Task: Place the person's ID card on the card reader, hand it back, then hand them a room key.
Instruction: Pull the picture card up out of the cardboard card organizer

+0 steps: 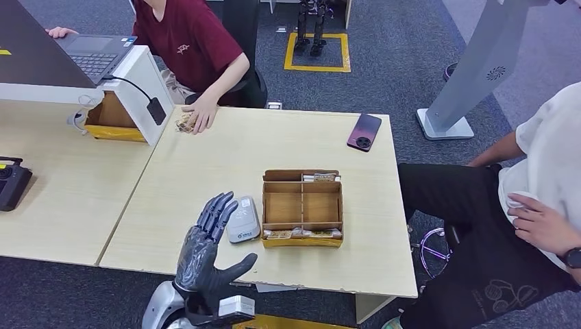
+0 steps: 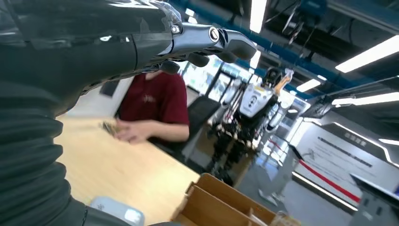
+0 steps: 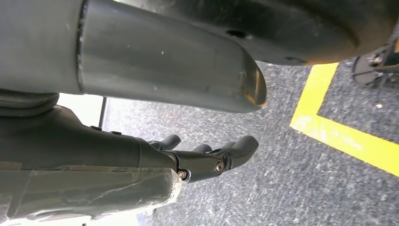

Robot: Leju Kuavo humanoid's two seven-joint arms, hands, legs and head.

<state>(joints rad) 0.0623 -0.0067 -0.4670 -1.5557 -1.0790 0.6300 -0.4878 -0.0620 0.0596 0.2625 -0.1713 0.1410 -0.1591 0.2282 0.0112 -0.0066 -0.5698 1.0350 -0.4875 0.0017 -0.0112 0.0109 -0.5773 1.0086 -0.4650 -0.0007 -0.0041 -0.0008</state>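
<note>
Left hand (image 1: 209,240): raised above the near edge of the light wooden table (image 1: 226,154), fingers spread and extended, thumb out to the side, holding nothing. Its fingertips sit just beside the card reader in the head view.

Card reader (image 1: 244,219): small grey rounded device lying flat on the table, just left of the cardboard organiser; its corner also appears in the left wrist view (image 2: 113,210).

Cardboard organiser (image 1: 302,207): open brown box with dividers, cards or small packets lying in its front and back slots; whether these are room keys cannot be told.

Right hand (image 3: 207,153): hangs beside the robot's body above grey carpet with a yellow floor line (image 3: 346,132); fingers loosely curled, nothing in them.

ID card: possibly the small item under the hand (image 1: 199,113) of the person in the maroon shirt (image 1: 188,41) at the far table edge; too small to confirm.

Smartphone (image 1: 364,131): dark red, lying near the far right corner.

Laptop (image 1: 96,53): open on the adjacent desk at left.

Second person (image 1: 527,205): seated at right, white shirt, dark trousers.
</note>
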